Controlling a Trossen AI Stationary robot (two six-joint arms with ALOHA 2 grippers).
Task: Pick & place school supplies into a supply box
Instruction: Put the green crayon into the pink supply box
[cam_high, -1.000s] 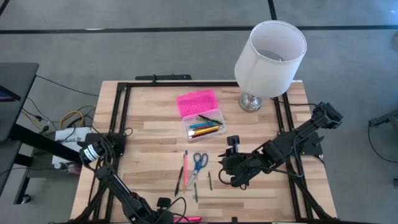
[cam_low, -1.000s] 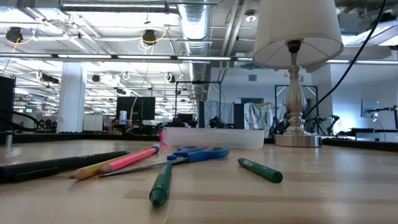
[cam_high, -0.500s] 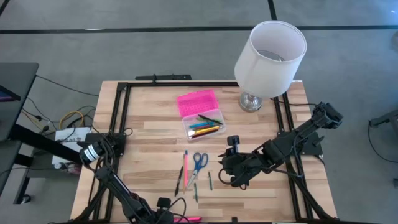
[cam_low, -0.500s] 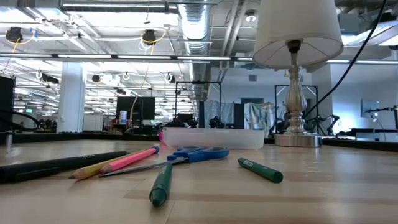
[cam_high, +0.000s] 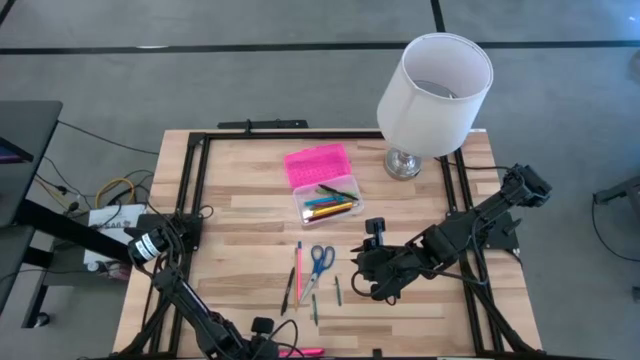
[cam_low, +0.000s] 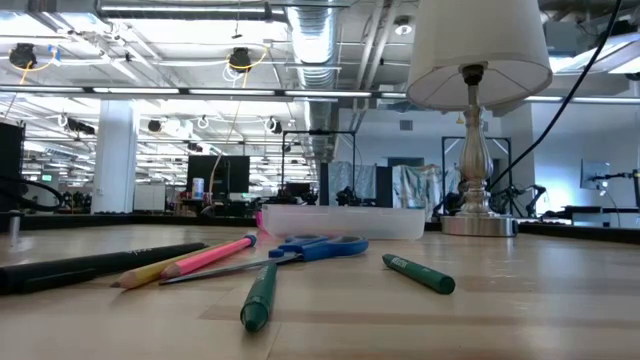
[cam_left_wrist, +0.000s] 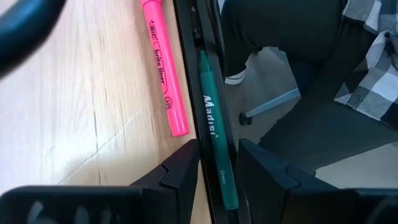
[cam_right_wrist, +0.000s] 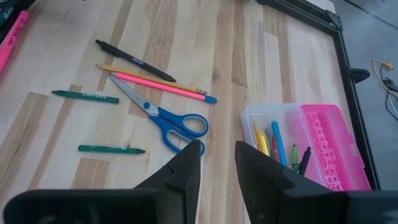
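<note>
The supply box (cam_high: 328, 203), clear with its pink lid (cam_high: 317, 162) swung open, holds several pens at the table's middle. Nearer lie blue-handled scissors (cam_right_wrist: 168, 121), a pink pencil (cam_right_wrist: 161, 85), a yellow pencil, a black pen (cam_right_wrist: 134, 60) and two green crayons (cam_right_wrist: 85, 96). A pink highlighter (cam_left_wrist: 163, 68) and a green marker (cam_left_wrist: 211, 127) lie at the near edge, the marker on the black frame rail. My left gripper (cam_left_wrist: 219, 165) is open there, one finger on each side of the marker. My right gripper (cam_right_wrist: 217, 155) hangs open above the table, right of the scissors. My left gripper's fingers (cam_left_wrist: 186, 169) slant down from the table's side, along the green marker's lower end (cam_left_wrist: 225, 186), which lies on the rail between them. I cannot tell whether either finger touches it.
A table lamp (cam_high: 436, 85) with a white shade stands at the far right corner. A black frame (cam_high: 195, 190) runs around the tabletop. A person's dark trousers and plaid cloth (cam_left_wrist: 373, 56) show just beyond the near edge. Bare wood lies left of the pens.
</note>
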